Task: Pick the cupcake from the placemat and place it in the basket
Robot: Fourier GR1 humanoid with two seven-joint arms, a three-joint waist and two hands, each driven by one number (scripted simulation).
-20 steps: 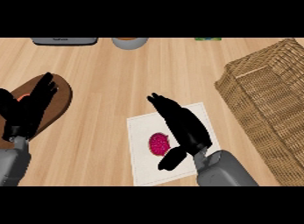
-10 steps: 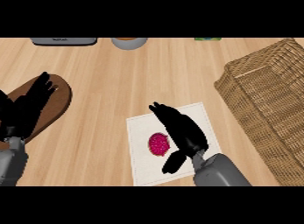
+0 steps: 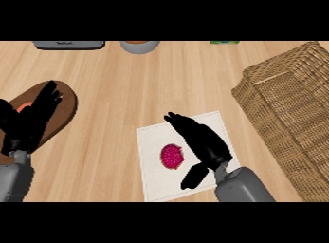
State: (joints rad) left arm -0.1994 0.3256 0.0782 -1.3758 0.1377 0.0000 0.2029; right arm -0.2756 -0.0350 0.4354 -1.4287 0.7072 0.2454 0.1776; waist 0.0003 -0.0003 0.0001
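where the pink cupcake [image 3: 171,155] sits on the white placemat [image 3: 155,135], we see our right hand [image 3: 203,142] just beside it on the basket side, fingers straight, holding nothing. the wicker basket [image 3: 293,109] stands to the right of the mat. our left hand [image 3: 27,121] rests open, fingers up, over a brown oval board [image 3: 63,102] at the left. a grey bowl [image 3: 140,46] shows at the far edge.
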